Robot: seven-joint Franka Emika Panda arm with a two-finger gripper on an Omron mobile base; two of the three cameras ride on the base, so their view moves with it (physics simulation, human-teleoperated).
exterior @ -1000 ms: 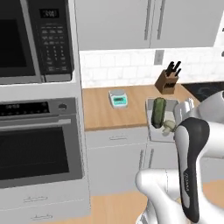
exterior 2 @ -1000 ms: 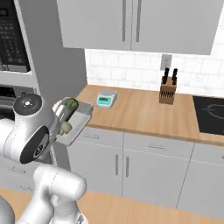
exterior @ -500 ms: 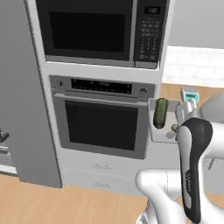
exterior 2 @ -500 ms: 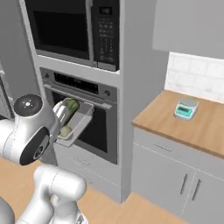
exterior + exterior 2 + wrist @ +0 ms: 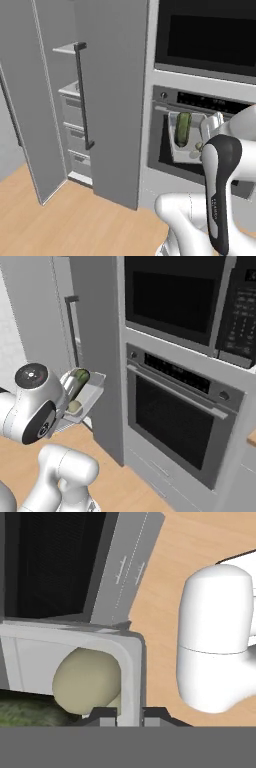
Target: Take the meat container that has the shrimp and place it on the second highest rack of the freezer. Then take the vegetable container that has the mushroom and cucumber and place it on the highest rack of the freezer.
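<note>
Fingers [image 5: 130, 716] pinch tray [image 5: 131, 662] rim (freezer [image 5: 75, 100] open).

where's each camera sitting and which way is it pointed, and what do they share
Left base view: behind the arm on its left, facing the open freezer and the oven; the white arm rises at lower right, carrying the vegetable container.
Right base view: behind the arm on its right, facing the oven front; the arm rises at lower left.
Hand view: on the hand, looking along the gripper, whose fingers pinch the container wall beside the mushroom.
Shared: both base views show the freezer, oven, container and cucumber.
</note>
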